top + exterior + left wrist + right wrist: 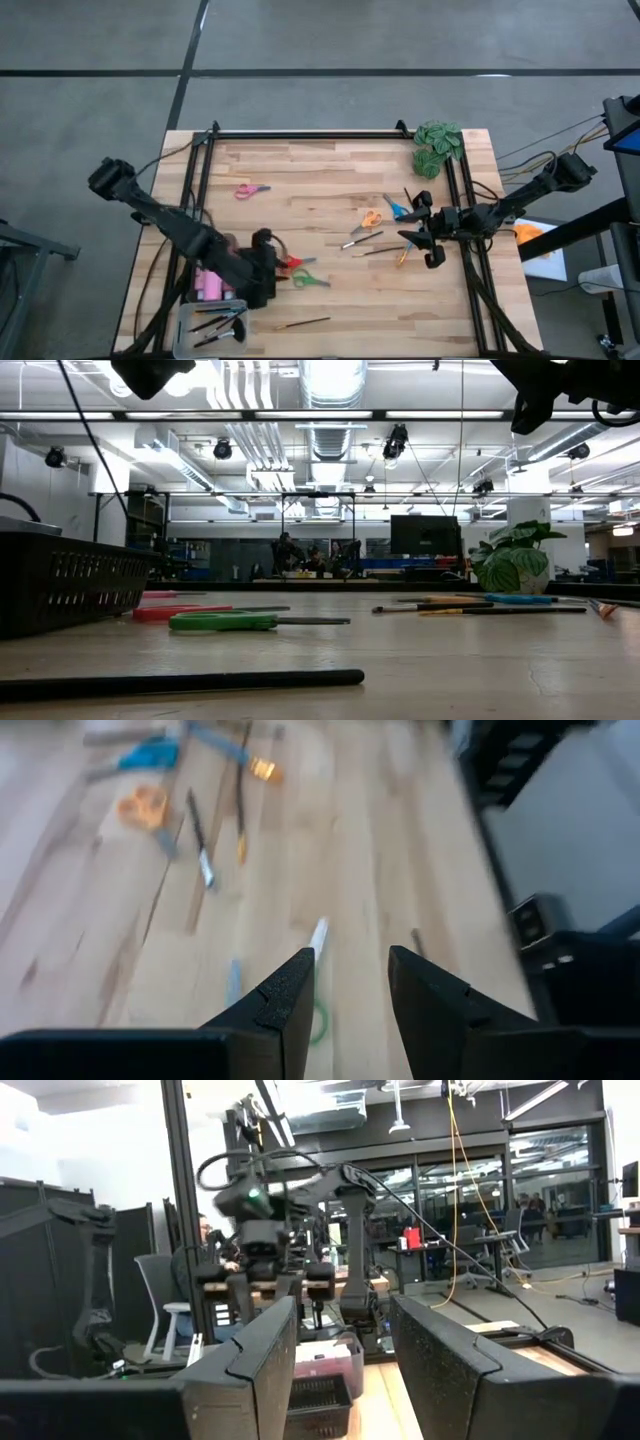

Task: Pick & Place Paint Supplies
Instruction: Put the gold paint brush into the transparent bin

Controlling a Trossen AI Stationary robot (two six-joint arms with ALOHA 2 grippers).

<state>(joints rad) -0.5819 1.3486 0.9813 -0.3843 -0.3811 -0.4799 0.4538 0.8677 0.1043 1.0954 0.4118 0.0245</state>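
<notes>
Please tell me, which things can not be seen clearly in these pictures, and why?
- Pink bottles, high view: the left arm covers part of them, so their number is unclear.
- Red scissors, high view: the left gripper hides the handles.
- Basket, low view: its wall hides the contents.
- Orange scissors, left wrist view: blurred.

No legible text, labels, numbers

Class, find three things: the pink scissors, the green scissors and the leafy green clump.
pink scissors (251, 190), high view, on the handles.
green scissors (310, 280), high view, on the handles.
leafy green clump (437, 143), high view, on its middle.
</notes>
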